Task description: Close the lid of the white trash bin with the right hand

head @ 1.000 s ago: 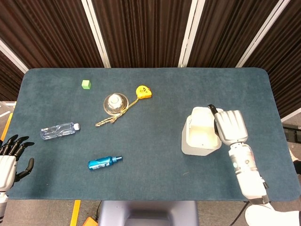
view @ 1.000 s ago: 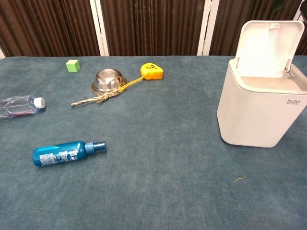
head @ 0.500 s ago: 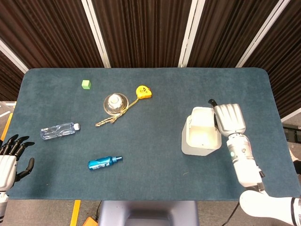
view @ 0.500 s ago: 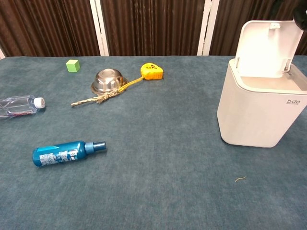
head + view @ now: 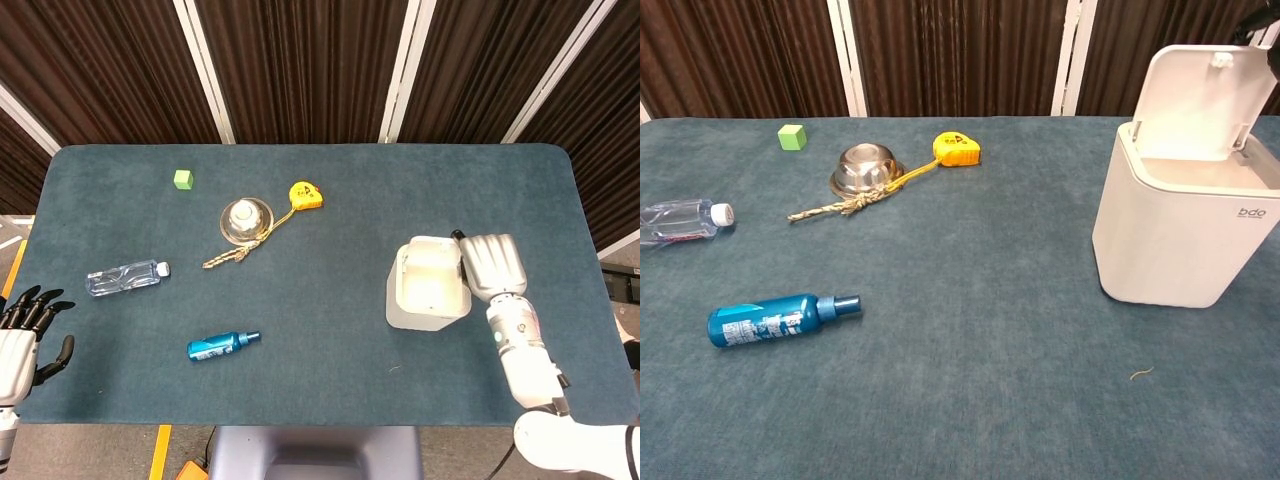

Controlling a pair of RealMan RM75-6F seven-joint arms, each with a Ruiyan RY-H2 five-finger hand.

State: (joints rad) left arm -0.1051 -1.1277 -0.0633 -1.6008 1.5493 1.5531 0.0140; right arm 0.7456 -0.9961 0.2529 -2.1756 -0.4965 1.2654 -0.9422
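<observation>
The white trash bin (image 5: 405, 308) stands on the right of the blue table; in the chest view its body (image 5: 1180, 240) is close at the right edge. Its lid (image 5: 1200, 100) is up, hinged at the back and leaning a little forward over the opening. My right hand (image 5: 492, 265) lies against the bin's right side at the raised lid, back upward, fingers together, holding nothing. The chest view shows only a dark sliver of it behind the lid's top corner. My left hand (image 5: 22, 335) hovers off the table's near left corner with its fingers spread.
On the left half lie a green cube (image 5: 183, 179), a steel bowl (image 5: 246, 217) with a rope (image 5: 238, 252), a yellow tape measure (image 5: 306, 194), a clear water bottle (image 5: 125, 277) and a blue bottle (image 5: 222, 345). Dark curtains stand behind the table.
My right hand stayed at the bin's right side and slid slightly toward me. The lid now leans a little further forward. The left hand stayed put.
</observation>
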